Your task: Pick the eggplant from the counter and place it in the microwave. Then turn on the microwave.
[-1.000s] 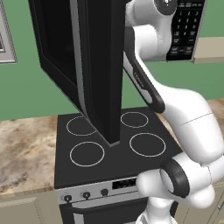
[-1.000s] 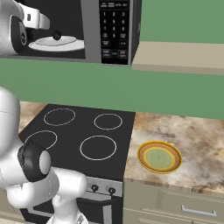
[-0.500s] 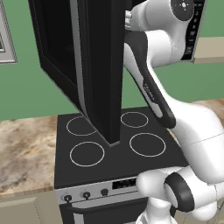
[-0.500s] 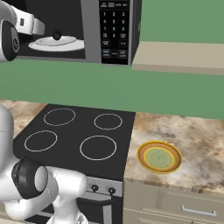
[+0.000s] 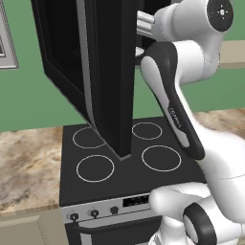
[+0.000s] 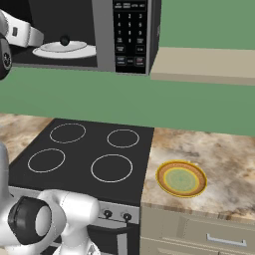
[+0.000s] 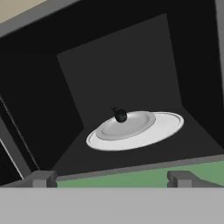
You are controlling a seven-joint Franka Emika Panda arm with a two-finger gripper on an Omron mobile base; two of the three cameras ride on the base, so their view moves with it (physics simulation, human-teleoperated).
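Note:
The microwave (image 6: 104, 35) hangs above the stove with its dark glass door (image 5: 103, 72) swung wide open. Inside, the small dark eggplant (image 7: 119, 115) lies on the white turntable (image 7: 153, 129); it also shows as a dark blob, the eggplant (image 6: 64, 40), in the right base view. My gripper (image 7: 112, 179) hovers just outside the cavity's front edge, facing in, open, with nothing between its fingers (image 7: 43, 178). The black keypad panel (image 6: 130, 35) sits to the right of the cavity. The marbled counter (image 6: 219, 149) lies beside the stove.
Directly under the microwave is a black four-ring stove (image 6: 84, 154). A yellow-rimmed green plate (image 6: 181, 178) rests on the counter right of it. A beige shelf (image 6: 204, 64) juts out beside the microwave. The open door stands between the left camera and my hand.
My hand has drawn back a little out of the microwave toward the left of the right base view. The eggplant stays on the turntable. The gripper remains open.

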